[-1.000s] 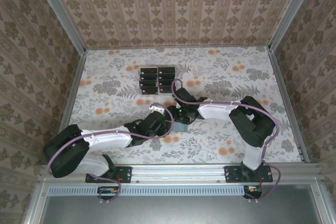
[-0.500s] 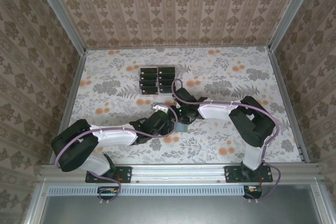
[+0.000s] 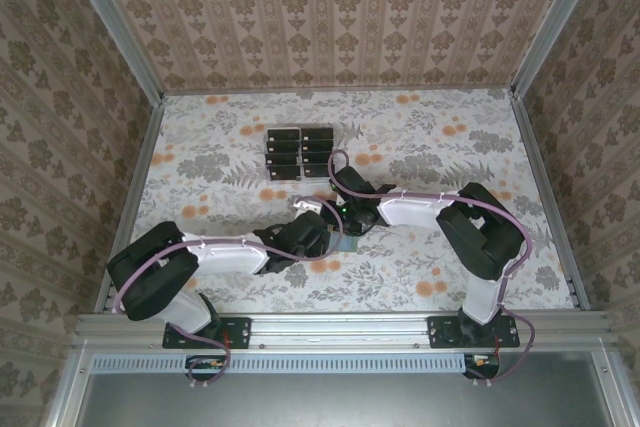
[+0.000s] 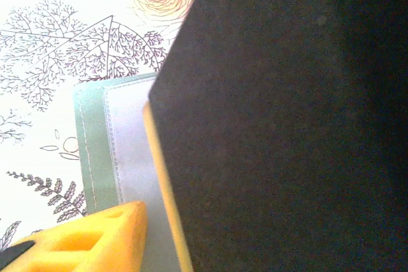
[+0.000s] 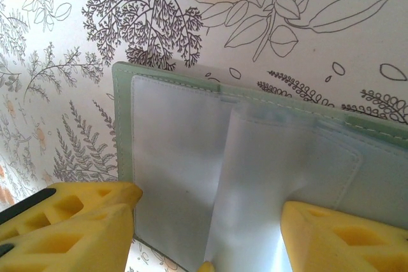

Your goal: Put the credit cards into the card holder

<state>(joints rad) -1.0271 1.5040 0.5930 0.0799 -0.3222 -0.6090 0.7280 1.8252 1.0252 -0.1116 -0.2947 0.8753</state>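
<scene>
The card holder (image 5: 124,125) (image 3: 347,244) lies open on the flowered table, a grey-green sleeve with pale clear pockets, and peeks out between the two grippers. My right gripper (image 5: 210,205) stands open over it, its yellow fingers (image 5: 76,221) straddling a raised pocket flap. My left gripper (image 4: 210,240) is part open. The right gripper's dark body is close to its camera and hides the far finger. In the top view the left gripper (image 3: 318,230) meets the right gripper (image 3: 345,219) at mid-table.
A clear slotted rack of dark cards (image 3: 300,150) stands behind the grippers at the table's middle back. Patterned walls (image 3: 60,147) with metal rails close in the table on three sides. Open floral tabletop (image 3: 470,137) lies to the far right and left.
My left arm has moved down slightly, keeping its gripper over the holder and close to the right gripper. The right arm has stayed put.
</scene>
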